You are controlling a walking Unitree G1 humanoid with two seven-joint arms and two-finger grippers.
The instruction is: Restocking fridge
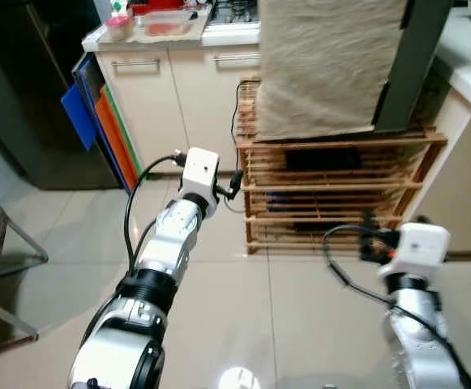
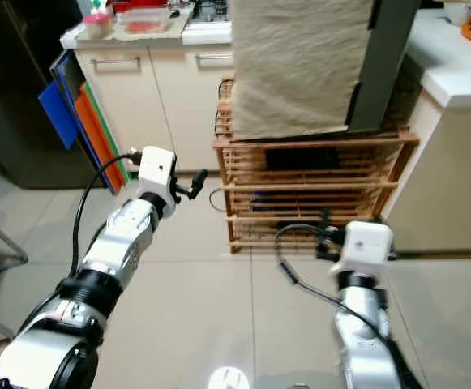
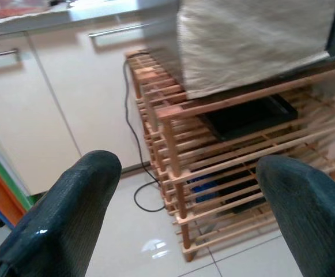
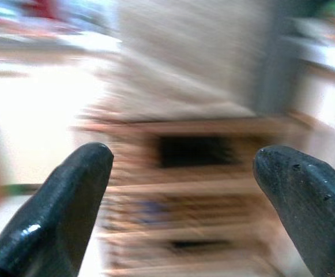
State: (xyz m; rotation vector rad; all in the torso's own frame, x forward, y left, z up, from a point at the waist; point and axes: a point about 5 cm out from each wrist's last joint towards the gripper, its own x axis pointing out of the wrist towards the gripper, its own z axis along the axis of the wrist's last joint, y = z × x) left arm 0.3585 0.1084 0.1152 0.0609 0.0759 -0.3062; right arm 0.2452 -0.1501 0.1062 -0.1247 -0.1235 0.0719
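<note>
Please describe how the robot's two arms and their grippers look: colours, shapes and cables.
Both arms are silver metal with rounded segments and black joint rings. Each wrist carries a white boxy camera housing, and a black cable loops along each arm. The left gripper and the right gripper each have two thick black fingers with rounded tips and a finely textured surface.

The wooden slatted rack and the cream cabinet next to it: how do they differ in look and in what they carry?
The wooden slatted rack is open, of thin brown bars, so its shelves show; the cream cabinet is closed, with smooth fronts and metal handles. The rack bears a tall thing under a beige cloth; the cabinet bears a countertop with food containers. A black cable hangs beside the rack. Both stand on the pale tiled floor.
</note>
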